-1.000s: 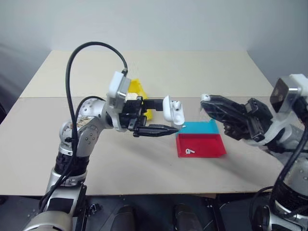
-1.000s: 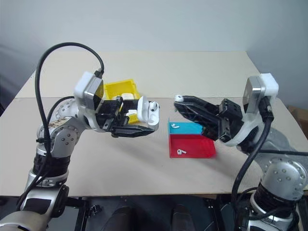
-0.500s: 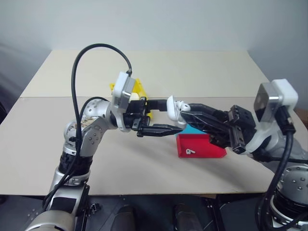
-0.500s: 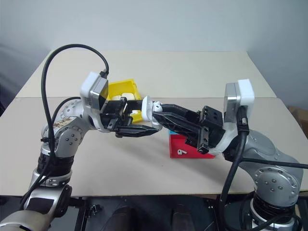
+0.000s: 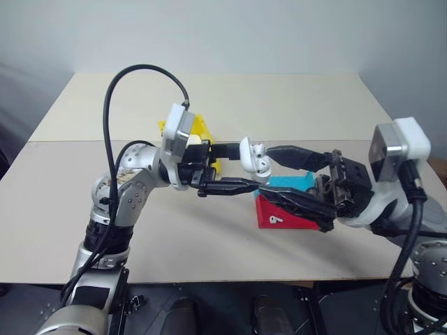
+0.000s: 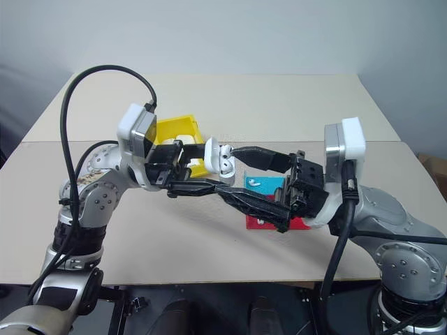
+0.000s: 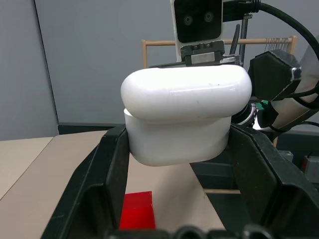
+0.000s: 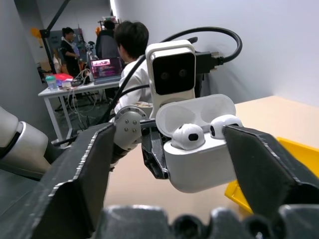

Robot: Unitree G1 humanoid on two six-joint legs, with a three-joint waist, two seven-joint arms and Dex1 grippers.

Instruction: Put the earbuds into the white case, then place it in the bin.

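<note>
Above the table's middle, held clear of the surface: case (image 6: 219,159) pinched by left gripper (image 6: 207,167), lid flipped up, both earbuds (image 8: 205,131) seated in their wells (right wrist view confirms two white heads showing). Right gripper (image 6: 235,172) spread wide, one finger above and one below the case, touching neither as far as can be told.

Step in hand, judged: shutting the lid. Best done by pushing the lid over its hinge with one right finger, not by clamping the whole case. Left grip sits on the body only, so the lid's swing looks free. Worth pressing toward the left fingers, not across them, or the glossy shell may twist out. Buds look fully seated; if one rides high the lid won't latch (hard to tell from here).

Bin (image 6: 177,130) on the table behind the left arm, just left of the middle, something white already inside it. Short carry for the left arm after closing; own forearm and cable (image 6: 105,77) crowd that path.

Teal tray (image 6: 266,183) and red tray (image 5: 269,216) under the right gripper, toward the front edge; a loose bud in each. Not the target, best avoided when lowering the right arm.
</note>
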